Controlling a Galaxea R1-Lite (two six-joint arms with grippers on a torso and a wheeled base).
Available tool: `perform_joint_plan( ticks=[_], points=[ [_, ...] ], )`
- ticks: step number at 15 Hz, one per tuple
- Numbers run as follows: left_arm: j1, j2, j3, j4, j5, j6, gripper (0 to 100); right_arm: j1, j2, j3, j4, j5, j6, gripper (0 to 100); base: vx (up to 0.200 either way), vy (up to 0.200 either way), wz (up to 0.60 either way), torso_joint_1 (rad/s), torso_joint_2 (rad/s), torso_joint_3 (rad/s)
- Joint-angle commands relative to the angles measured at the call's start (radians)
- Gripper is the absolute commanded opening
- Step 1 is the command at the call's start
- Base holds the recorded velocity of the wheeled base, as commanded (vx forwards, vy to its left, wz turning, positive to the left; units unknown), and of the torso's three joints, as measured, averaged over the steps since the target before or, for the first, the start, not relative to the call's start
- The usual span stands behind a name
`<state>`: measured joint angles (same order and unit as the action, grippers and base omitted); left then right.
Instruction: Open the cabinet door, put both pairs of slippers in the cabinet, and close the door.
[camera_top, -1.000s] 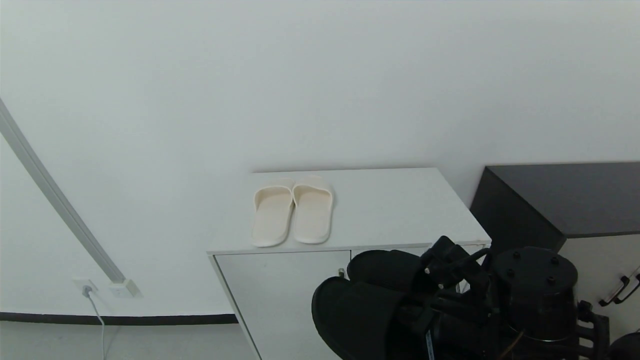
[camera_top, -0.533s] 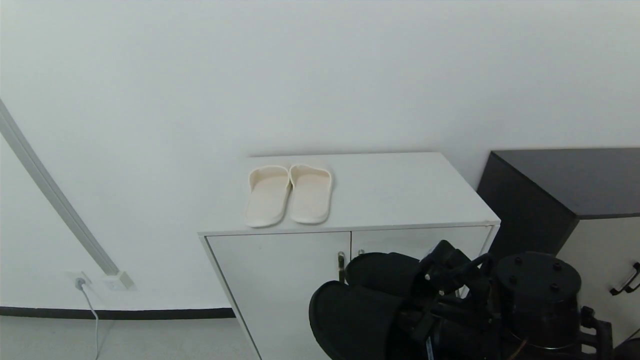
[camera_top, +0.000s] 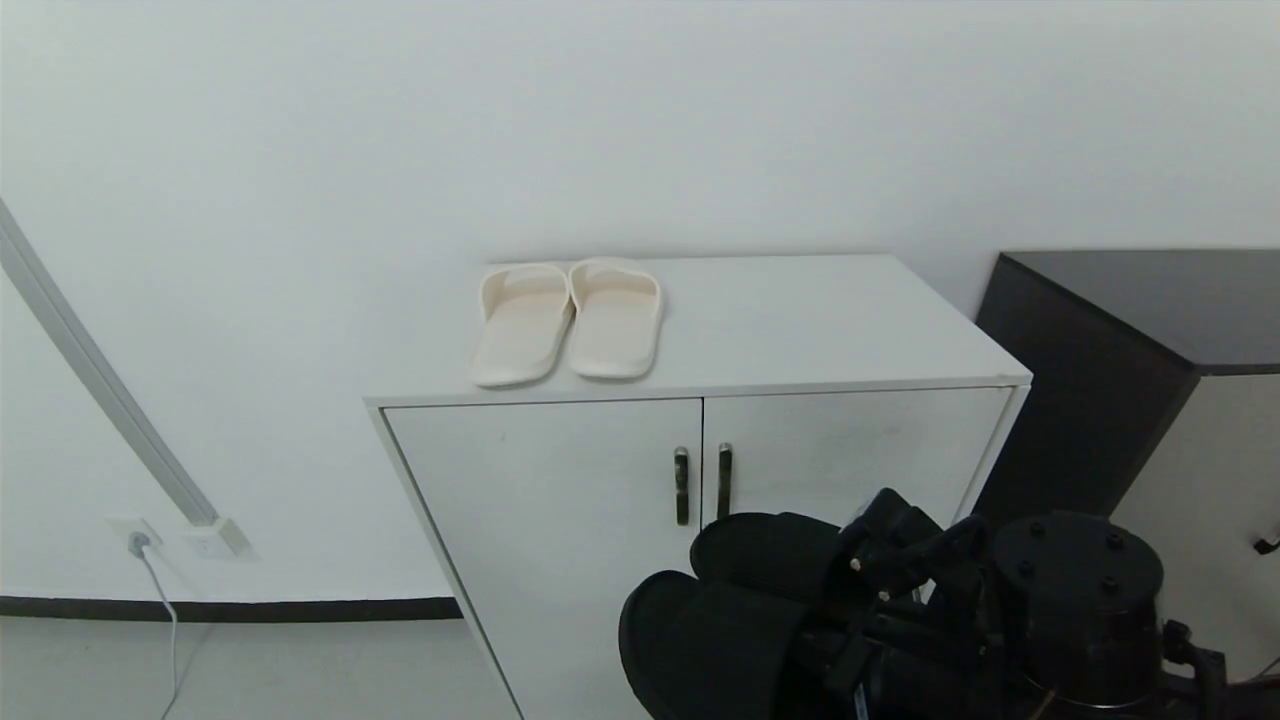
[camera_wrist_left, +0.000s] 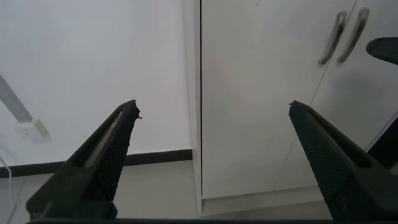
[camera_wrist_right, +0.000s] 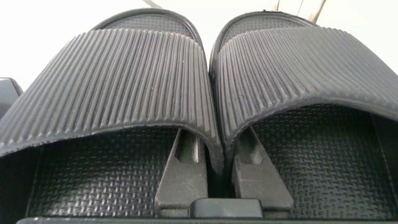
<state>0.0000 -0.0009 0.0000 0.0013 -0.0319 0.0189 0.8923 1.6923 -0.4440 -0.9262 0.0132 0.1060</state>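
Observation:
A white two-door cabinet (camera_top: 560, 500) stands against the wall, both doors shut, with two silver handles (camera_top: 701, 484) at the centre seam. A cream pair of slippers (camera_top: 567, 319) lies on its top at the left. My right gripper (camera_wrist_right: 214, 177) is shut on the black pair of slippers (camera_top: 735, 605), pinching their inner edges together; it holds them low in front of the right door. In the left wrist view my left gripper (camera_wrist_left: 214, 112) stands open, facing the cabinet's left door (camera_wrist_left: 255, 93), with nothing between its fingers.
A dark cabinet (camera_top: 1130, 360) stands right of the white one. A wall socket with a cable (camera_top: 140, 545) and a slanted grey conduit (camera_top: 90, 380) are on the wall at the left. Grey floor lies below.
The head camera has sunk lower with the body, so the cabinet sits higher in the picture and its doors and handles now show. The right gripper still holds the black slippers in the same spot of the picture.

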Motion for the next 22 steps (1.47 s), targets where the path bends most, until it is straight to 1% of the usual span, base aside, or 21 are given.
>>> perform_joint_plan(
  ticks=[1, 2, 8, 10, 12, 16, 17, 18, 19, 20, 21, 22],
  points=[
    [0.000, 0.001, 0.000, -0.001, 0.000, -0.004, 100, 0.000, 0.000, 0.004, 0.000, 0.001, 0.000, 0, 0.000, 0.000, 0.00, -0.183, 0.51, 0.320],
    [0.000, 0.001, 0.000, -0.001, 0.003, -0.010, 100, 0.000, 0.000, 0.010, 0.000, 0.001, 0.001, 0, 0.000, 0.000, 0.00, -0.188, 0.51, 0.320],
    [-0.002, 0.001, 0.000, 0.000, -0.006, -0.005, 100, 0.007, 0.000, 0.013, 0.000, 0.001, 0.001, 0, 0.000, 0.000, 0.00, -0.155, 0.48, 0.324],
    [0.000, 0.001, 0.000, -0.001, 0.014, -0.008, 100, 0.007, 0.000, 0.021, 0.000, 0.001, 0.000, 0, 0.000, 0.000, 0.00, -0.119, 0.47, 0.339],
    [0.000, 0.001, 0.000, -0.001, 0.012, -0.008, 100, 0.007, 0.000, 0.024, -0.002, 0.002, 0.000, 0, 0.000, 0.000, 0.00, -0.100, 0.47, 0.349],
    [0.000, 0.004, -0.005, -0.003, 0.014, -0.004, 100, 0.010, 0.003, 0.027, -0.014, 0.002, 0.000, 0, 0.000, 0.000, 0.00, -0.062, 0.45, 0.377],
    [0.000, 0.001, -0.011, -0.007, 0.017, 0.012, 100, 0.007, 0.006, 0.027, -0.014, 0.002, 0.000, 0, 0.000, 0.000, 0.00, -0.032, 0.43, 0.398],
    [-0.002, 0.051, -0.166, 0.003, 0.015, -0.033, 100, 0.007, 0.010, 0.027, -0.014, 0.002, 0.001, 0, 0.000, 0.000, 0.00, -0.022, 0.43, 0.408],
    [-0.005, 0.128, -0.279, 0.023, 0.003, -0.105, 100, 0.007, 0.012, 0.027, -0.014, 0.002, 0.001, 0, 0.000, 0.000, 0.00, 0.002, 0.27, 0.271],
    [-0.017, 0.211, -0.341, 0.028, -0.036, -0.109, 100, 0.007, 0.012, 0.027, -0.014, 0.001, 0.000, 0, 0.000, 0.000, 0.00, 0.002, 0.16, 0.159],
    [-0.025, 0.271, -0.357, 0.023, -0.082, -0.109, 100, 0.007, 0.010, 0.028, -0.014, -0.001, 0.000, 0, 0.000, 0.000, 0.00, -0.007, 0.09, 0.085],
    [-0.031, 0.384, -0.373, -0.004, -0.169, -0.109, 100, 0.010, 0.009, 0.036, -0.014, -0.001, 0.000, 0, 0.000, 0.000, 0.00, -0.002, 0.06, 0.041]
  ],
)
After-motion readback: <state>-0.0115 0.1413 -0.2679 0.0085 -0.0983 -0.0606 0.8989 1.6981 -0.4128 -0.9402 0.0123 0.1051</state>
